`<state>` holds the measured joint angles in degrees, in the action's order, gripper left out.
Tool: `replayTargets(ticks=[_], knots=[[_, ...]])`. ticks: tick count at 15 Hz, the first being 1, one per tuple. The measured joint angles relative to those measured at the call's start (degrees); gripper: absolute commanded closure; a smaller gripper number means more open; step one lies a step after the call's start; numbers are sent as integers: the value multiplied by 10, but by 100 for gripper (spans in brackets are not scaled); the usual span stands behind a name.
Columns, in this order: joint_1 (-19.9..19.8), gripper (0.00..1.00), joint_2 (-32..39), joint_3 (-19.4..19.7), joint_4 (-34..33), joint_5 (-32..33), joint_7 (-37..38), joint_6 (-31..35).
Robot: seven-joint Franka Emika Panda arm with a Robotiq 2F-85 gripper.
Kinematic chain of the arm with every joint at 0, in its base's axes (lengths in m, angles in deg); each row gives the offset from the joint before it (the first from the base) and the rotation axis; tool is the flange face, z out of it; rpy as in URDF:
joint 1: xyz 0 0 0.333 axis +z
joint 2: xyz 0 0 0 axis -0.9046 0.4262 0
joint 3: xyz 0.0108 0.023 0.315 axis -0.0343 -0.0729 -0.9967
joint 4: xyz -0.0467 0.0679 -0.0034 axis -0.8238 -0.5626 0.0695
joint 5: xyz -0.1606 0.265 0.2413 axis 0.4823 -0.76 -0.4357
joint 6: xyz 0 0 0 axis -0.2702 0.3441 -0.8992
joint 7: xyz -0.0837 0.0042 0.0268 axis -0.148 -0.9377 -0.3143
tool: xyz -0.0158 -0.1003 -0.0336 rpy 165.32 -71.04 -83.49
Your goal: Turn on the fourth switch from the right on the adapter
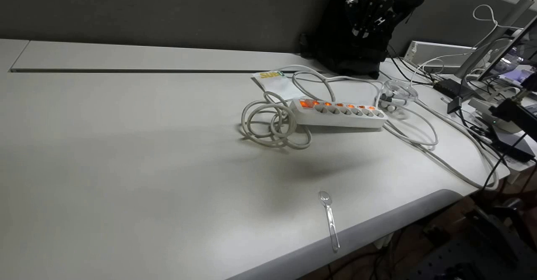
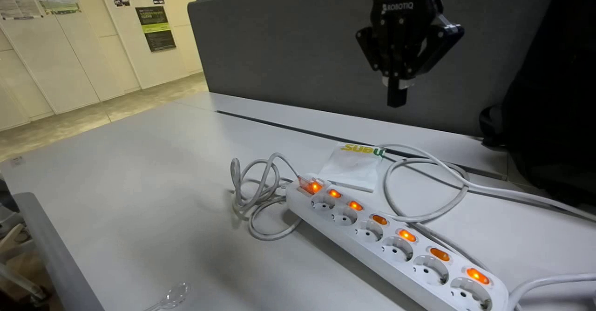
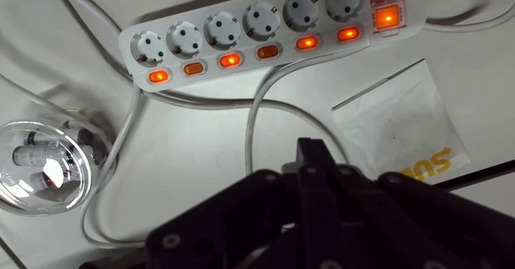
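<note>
The adapter is a white power strip with a row of orange switches; it lies on the desk in both exterior views (image 1: 340, 121) (image 2: 347, 236) and at the top of the wrist view (image 3: 247, 50). The fourth switch from the right in the exterior views (image 1: 339, 105) (image 2: 379, 219) is unlit; it also shows in the wrist view (image 3: 267, 52). Another switch (image 2: 440, 254) is unlit too; the others glow. My gripper (image 2: 396, 98) is shut and empty, above the desk behind the strip. It also shows in an exterior view (image 1: 360, 32) and the wrist view (image 3: 316, 150), touching nothing.
A white SUBWAY-style paper (image 2: 356, 164) lies behind the strip. Grey cables (image 1: 272, 120) coil at its left end and loop behind it. A clear cup (image 3: 40, 164) stands near the right end. A black backpack (image 1: 348, 58) stands behind. A clear spoon (image 1: 329, 217) lies in front.
</note>
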<state>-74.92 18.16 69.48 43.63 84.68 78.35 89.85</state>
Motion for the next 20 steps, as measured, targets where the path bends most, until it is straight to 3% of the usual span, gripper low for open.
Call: replayTargets(ticks=[9,17,20], knots=[[-7,100,13,-1,1,-6,-5,16],[-11,100,98,-8,1,-13,-23,148],[-14,100,123,-11,0,-13,-24,156]])
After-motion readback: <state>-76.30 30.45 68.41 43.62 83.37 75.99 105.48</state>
